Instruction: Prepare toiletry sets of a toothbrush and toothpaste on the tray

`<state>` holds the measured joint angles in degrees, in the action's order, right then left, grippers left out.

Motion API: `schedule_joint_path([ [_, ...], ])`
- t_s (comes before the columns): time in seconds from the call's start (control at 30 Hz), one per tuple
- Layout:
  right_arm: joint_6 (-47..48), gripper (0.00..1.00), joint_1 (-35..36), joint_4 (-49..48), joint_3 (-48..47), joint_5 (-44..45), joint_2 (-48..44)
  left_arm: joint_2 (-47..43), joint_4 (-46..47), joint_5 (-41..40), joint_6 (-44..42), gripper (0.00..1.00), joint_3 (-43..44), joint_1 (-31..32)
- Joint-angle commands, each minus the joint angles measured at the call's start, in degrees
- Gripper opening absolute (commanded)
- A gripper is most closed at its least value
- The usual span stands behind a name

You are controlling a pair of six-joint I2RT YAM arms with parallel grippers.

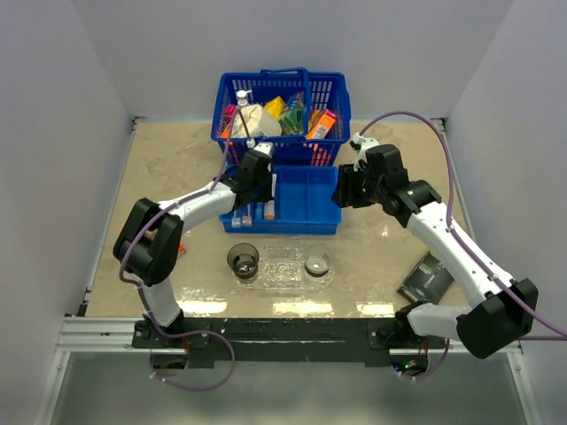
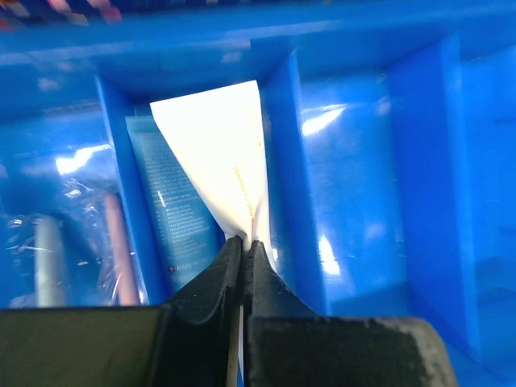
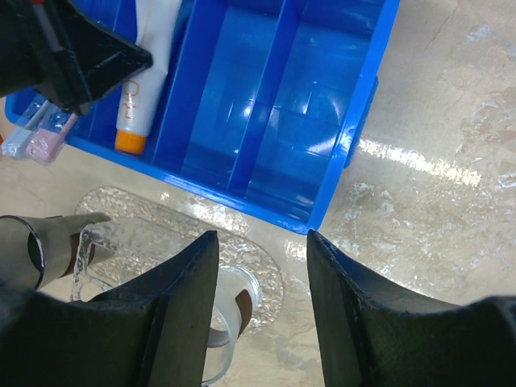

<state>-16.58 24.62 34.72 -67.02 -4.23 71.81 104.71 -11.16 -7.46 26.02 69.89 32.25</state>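
You'll see a blue handled basket at the far edge of the table, holding packets and 1 white pump bottle. Just in front sits the blue divided bin. A dark packet lies to the right.

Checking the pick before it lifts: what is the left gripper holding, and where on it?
The left gripper pinches the white toothpaste tube across its body, away from the orange cap.

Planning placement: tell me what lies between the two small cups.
Only bare tray lies between the dark cup and the clear cup, seen in the top view.
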Motion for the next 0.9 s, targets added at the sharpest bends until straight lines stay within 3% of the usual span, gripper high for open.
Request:
schedule_joint_path([
  [0.0,0.32,0.51,-0.28,-1.41,-0.04,-0.25,-2.55,-7.58,5.62,-0.01,-0.44,0.00,-0.63,-0.17],
  [0.33,-0.30,0.54,-0.36,-1.94,-1.70,-1.13,-2.82,-13.64,9.05,0.96,-7.73,0.00,-3.00,-0.26],
  [0.47,-1.43,0.64,-0.36,-3.42,-3.55,-4.11,-2.47,-18.56,12.45,2.10,-11.25,0.00,-5.28,-0.17],
  [0.6,-3.89,0.69,-0.36,-6.50,-4.17,-8.07,-1.94,-24.27,12.13,6.92,-16.33,0.00,-6.25,0.18],
  [0.87,-10.57,0.70,-0.10,-13.44,-5.57,-17.65,-1.32,-33.85,11.77,20.54,-23.90,0.00,-10.55,0.71],
])
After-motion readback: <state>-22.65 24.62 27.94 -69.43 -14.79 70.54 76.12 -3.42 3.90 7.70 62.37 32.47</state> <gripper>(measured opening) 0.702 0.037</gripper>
